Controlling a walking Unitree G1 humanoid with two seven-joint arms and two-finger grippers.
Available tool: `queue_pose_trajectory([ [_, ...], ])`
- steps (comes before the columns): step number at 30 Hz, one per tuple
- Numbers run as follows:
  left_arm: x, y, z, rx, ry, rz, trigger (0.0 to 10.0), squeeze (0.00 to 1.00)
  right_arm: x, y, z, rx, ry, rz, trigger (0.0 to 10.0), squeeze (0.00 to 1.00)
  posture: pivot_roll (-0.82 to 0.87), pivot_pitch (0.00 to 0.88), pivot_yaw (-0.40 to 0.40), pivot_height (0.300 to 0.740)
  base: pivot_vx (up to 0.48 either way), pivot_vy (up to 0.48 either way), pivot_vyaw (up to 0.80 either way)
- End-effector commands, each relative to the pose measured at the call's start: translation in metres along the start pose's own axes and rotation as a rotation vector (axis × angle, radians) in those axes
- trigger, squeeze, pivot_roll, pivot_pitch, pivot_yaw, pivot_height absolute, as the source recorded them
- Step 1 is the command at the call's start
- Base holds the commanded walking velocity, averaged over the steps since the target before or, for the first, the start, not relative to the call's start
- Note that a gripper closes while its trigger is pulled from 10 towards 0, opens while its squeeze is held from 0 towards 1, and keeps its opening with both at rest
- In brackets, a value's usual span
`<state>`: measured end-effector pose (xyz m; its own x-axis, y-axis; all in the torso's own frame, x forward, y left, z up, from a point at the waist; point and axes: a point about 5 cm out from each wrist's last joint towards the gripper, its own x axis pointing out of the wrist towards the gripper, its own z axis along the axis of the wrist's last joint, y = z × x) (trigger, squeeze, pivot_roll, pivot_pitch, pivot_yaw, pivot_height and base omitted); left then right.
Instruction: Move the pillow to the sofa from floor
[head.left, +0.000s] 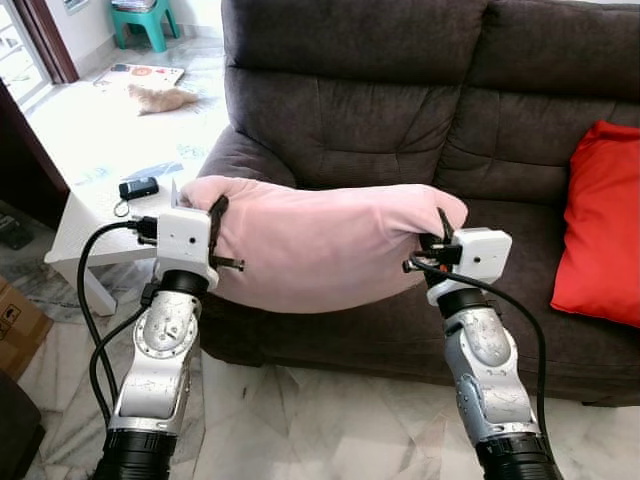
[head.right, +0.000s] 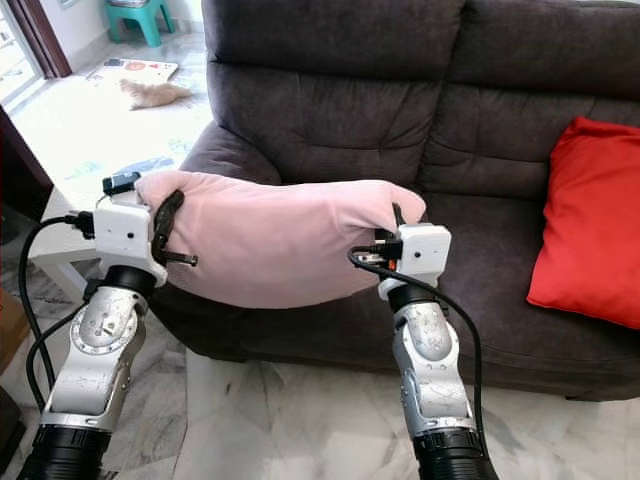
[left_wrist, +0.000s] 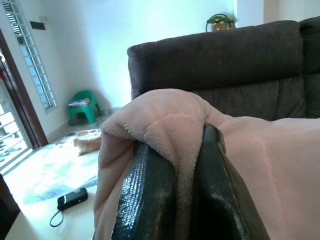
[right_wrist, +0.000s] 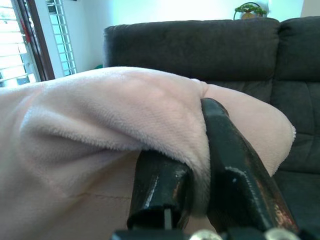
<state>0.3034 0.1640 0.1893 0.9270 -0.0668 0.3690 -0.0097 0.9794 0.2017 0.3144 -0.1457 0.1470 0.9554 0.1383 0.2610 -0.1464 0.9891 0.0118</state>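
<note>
Left eye view has both arms up in front of the dark brown sofa (head.left: 400, 120), and stretched between them is the pink pillow (head.left: 320, 245) — off the floor, hanging in the air at the sofa's front edge, near its left armrest. The left gripper (head.left: 215, 235) grips the pillow's left end, fingers (left_wrist: 150, 200) clamped together on a fold of the plush fabric, as the left wrist view shows up close. The right gripper (head.left: 440, 240) holds the right end the same way, fingers (right_wrist: 230, 175) pinched shut on a bunched corner. The pillow sags a little in the middle between the two holds, its underside just above the seat's front lip.

On the right of the seat a red cushion (head.left: 605, 225) leans upright against the backrest, well apart from the pink one. Left of the sofa stands a white worktop (head.left: 90, 215) with a small black device (head.left: 138, 187) lying on it. Farther back — a green stool (head.left: 140, 20) by the wall, and a flat mat (head.left: 145, 75) on the pale marbled floor (head.left: 300, 420).
</note>
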Motion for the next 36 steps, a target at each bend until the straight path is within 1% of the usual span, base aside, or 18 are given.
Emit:
queue_pose_trajectory([
  [1, 0.0046, 0.0054, 0.0153, 0.036, -0.061, 0.027, 10.0, 0.0, 0.0059, -0.0004, 0.0235, 0.01, -0.112, -0.005, 10.0, 0.0, 0.01, 0.082, -0.067, 0.74, 0.0, 0.0, 0.0],
  [6, 0.0048, 0.0067, 0.0149, 0.031, -0.059, 0.037, 10.0, 0.0, 0.0058, -0.0005, 0.0241, 0.003, -0.114, -0.005, 10.0, 0.0, 0.01, 0.077, -0.066, 0.74, 0.0, 0.0, 0.0],
  [10, 0.0064, 0.0078, 0.0186, 0.033, -0.073, 0.043, 10.0, 0.0, 0.0072, 0.0009, 0.0277, -0.018, -0.121, 0.019, 10.0, 0.0, 0.01, 0.074, -0.066, 0.74, 0.248, 0.0, 0.0],
  [13, 0.0072, 0.0086, 0.0195, 0.035, -0.078, 0.049, 10.0, 0.0, 0.007, 0.0021, 0.0295, -0.023, -0.136, 0.031, 10.0, 0.0, 0.01, 0.066, -0.067, 0.74, 0.255, 0.0, 0.65],
  [17, 0.0071, 0.0086, 0.0194, 0.035, -0.078, 0.049, 10.0, 0.0, 0.0072, 0.0023, 0.028, -0.019, -0.126, 0.031, 10.0, 0.0, 0.01, 0.064, -0.066, 0.74, 0.255, 0.0, 0.64],
  [21, 0.0069, 0.0083, 0.0191, 0.032, -0.076, 0.048, 10.0, 0.0, 0.0073, 0.0016, 0.0273, 0.003, -0.126, 0.025, 10.0, 0.0, 0.01, 0.059, -0.066, 0.74, 0.264, 0.0, 0.0],
  [36, 0.0078, 0.0054, 0.0204, 0.024, -0.077, 0.041, 10.0, 0.0, 0.0082, 0.0019, 0.0288, 0.014, -0.12, 0.025, 10.0, 0.0, 0.01, 0.072, -0.072, 0.74, 0.285, 0.0, 0.0],
])
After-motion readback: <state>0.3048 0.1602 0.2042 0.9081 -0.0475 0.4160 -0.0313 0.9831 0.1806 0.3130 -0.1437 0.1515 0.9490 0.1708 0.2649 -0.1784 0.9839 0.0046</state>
